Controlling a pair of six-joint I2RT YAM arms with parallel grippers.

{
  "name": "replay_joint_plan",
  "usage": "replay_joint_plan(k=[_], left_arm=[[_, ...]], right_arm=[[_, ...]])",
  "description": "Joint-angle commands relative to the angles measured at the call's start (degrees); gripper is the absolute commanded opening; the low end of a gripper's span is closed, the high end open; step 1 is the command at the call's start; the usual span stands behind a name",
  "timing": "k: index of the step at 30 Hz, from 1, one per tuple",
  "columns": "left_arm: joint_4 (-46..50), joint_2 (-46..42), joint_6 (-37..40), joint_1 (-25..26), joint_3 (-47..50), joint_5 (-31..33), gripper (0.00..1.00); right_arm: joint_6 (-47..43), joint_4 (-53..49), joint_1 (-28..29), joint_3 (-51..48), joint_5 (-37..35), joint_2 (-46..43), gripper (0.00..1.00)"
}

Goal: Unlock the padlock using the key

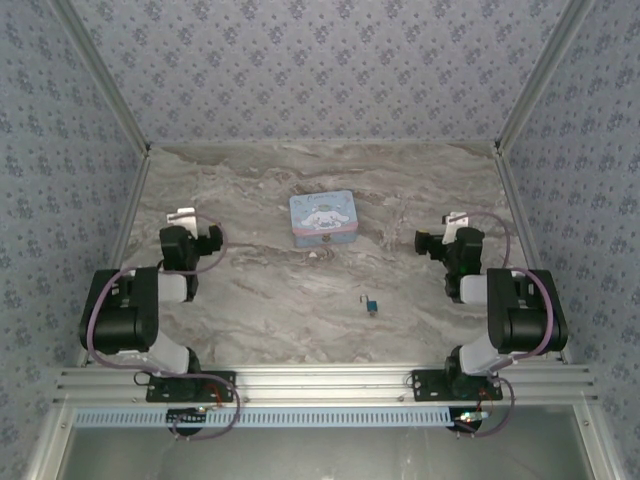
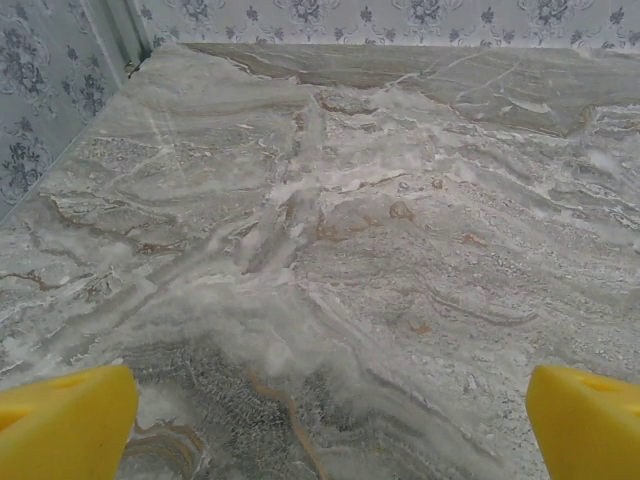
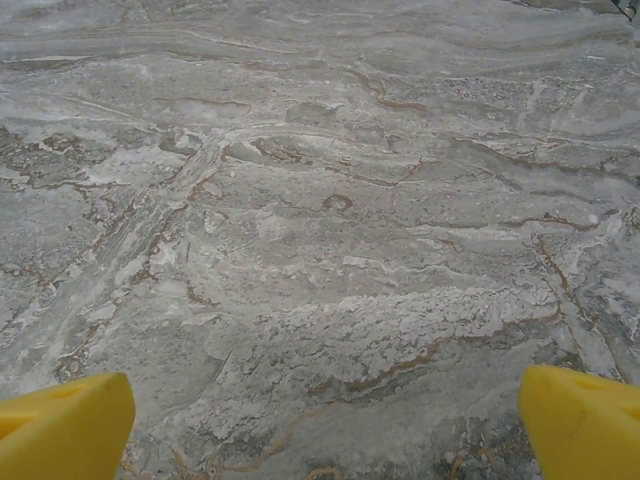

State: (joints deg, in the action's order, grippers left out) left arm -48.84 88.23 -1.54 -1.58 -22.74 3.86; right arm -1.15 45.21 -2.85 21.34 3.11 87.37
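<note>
Top external: padlock [image 1: 370,305] on marble table [image 1: 250,300], cartoon tin [image 1: 322,218] well behind.

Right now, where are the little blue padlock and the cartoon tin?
padlock [image 1: 371,307], top external view, on its blue body.
tin [image 1: 322,218], top external view, middle of its printed lid.

The padlock [image 1: 370,305] lies on the table [image 1: 260,290] in front of the tin [image 1: 322,218], slightly to its right.

brown-streaked grey marble veining covers the flat tabletop [image 1: 260,300], small flowers dot the grey-blue walls [image 1: 320,60], the rectangular cartoon-printed tin box [image 1: 323,218] is pale blue, the tiny padlock [image 1: 371,306] blue, the fingertips [image 2: 60,425] yellow.
</note>
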Motion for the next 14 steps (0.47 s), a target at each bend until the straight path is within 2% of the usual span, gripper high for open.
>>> replay_joint_plan(k=[1, 14], left_arm=[[1.81, -0.42, -0.72, 0.46, -0.6, 0.26, 0.99], [1.91, -0.41, -0.54, 0.84, -0.72, 0.71, 1.0]], right_arm=[[-0.55, -0.3, 0.3, 1.09, -1.38, -0.27, 1.0], [-0.37, -0.65, 0.02, 1.23, -1.22, -0.26, 1.0]])
